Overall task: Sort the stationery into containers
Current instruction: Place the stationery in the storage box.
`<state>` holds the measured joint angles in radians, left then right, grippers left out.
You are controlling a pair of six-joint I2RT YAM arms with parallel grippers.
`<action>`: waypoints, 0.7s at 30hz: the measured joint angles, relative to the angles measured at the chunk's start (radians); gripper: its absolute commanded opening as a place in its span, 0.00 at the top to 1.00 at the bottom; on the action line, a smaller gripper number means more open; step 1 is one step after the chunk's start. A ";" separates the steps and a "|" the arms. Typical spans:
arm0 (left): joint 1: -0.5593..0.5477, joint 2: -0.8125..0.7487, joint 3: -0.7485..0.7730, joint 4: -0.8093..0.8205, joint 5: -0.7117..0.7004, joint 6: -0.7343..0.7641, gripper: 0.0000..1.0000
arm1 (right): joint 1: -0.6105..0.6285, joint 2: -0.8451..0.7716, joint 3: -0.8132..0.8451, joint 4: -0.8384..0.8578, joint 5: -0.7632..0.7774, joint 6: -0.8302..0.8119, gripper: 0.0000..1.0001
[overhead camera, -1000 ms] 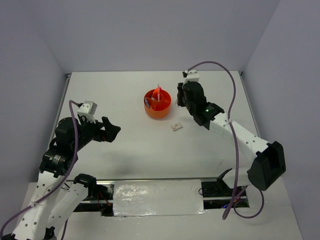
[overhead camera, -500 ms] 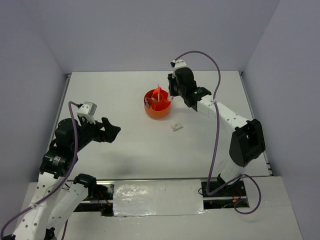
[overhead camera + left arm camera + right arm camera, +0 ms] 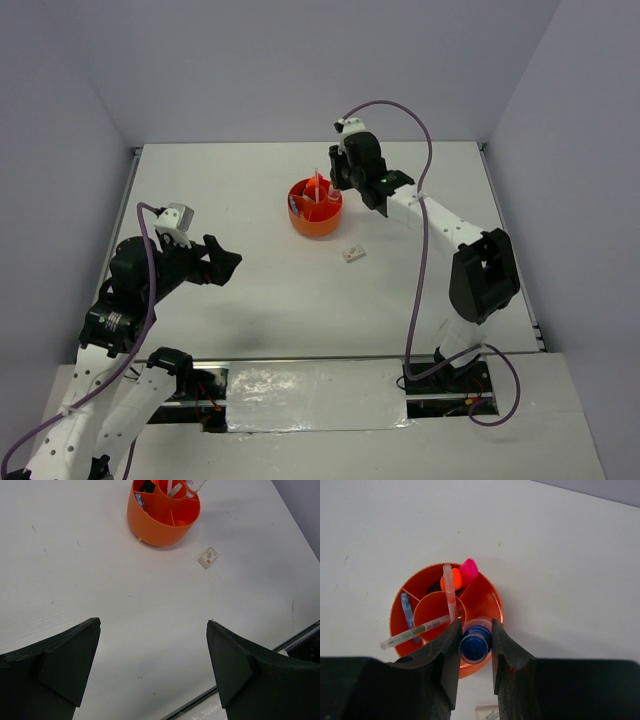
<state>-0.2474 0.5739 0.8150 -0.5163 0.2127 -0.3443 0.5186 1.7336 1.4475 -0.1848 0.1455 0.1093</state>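
Note:
The round orange container (image 3: 314, 221) (image 3: 155, 527) (image 3: 492, 600) stands mid-table. In its central cup lean a pink pen (image 3: 450, 591) and a grey pen (image 3: 412, 632). Pink and orange highlighter ends (image 3: 461, 575) poke from a rear compartment, and a blue capsule (image 3: 407, 609) lies in the left one. My right gripper (image 3: 335, 183) (image 3: 474, 641) hangs over the tub's right rim, shut on the small blue-capped bottle (image 3: 475, 645). A white eraser (image 3: 352, 253) (image 3: 208, 557) lies on the table right of the tub. Far off at the left, my left gripper (image 3: 228, 262) (image 3: 152, 642) is open and holds nothing.
The white table (image 3: 250, 180) has walls at the back and both sides. A metal rail (image 3: 300, 362) runs along the near edge between the arm bases.
The right arm swung left from beside the tub to over its rim, carrying the bottle. The left arm has stayed still.

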 measured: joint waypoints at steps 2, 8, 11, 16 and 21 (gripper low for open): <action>0.000 0.000 0.000 0.000 0.002 0.000 0.01 | -0.002 0.018 0.018 0.002 -0.004 0.001 1.00; 0.000 0.000 0.000 0.000 0.003 0.000 0.01 | -0.005 0.048 0.028 0.003 -0.008 0.005 1.00; 0.000 0.000 0.000 0.000 0.003 0.000 0.01 | -0.005 0.056 0.029 0.003 -0.008 0.005 0.82; 0.000 0.000 0.000 0.001 0.009 0.000 0.01 | -0.006 0.076 0.046 -0.004 -0.006 0.010 0.47; 0.000 0.000 -0.002 0.002 0.014 0.000 0.01 | -0.006 0.098 0.101 -0.033 0.000 0.009 0.36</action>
<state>-0.2474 0.5739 0.8131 -0.5144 0.2268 -0.3443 0.5121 1.8313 1.5482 -0.2180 0.1455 0.1181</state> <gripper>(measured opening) 0.993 0.623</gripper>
